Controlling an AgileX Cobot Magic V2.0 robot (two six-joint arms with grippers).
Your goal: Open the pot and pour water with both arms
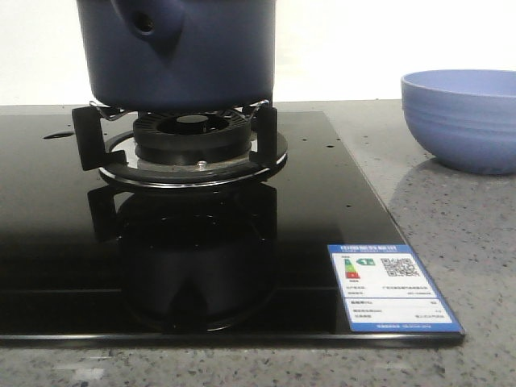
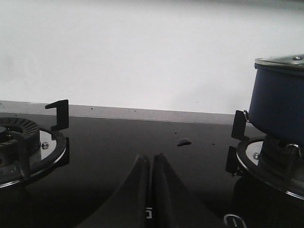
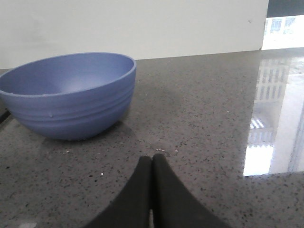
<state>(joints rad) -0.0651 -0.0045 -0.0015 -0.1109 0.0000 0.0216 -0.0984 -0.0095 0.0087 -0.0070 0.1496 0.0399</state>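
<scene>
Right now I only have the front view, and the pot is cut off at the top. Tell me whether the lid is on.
Observer: Yes. The left wrist view shows a metal lid sitting on the pot.
Operator: Report both hands. I see neither.
Observer: The left hand is shut, low over the black cooktop between two burners.
Operator: Now the right one.
Observer: The right hand is shut, low over the grey counter, with the blue bowl ahead of it.
</scene>
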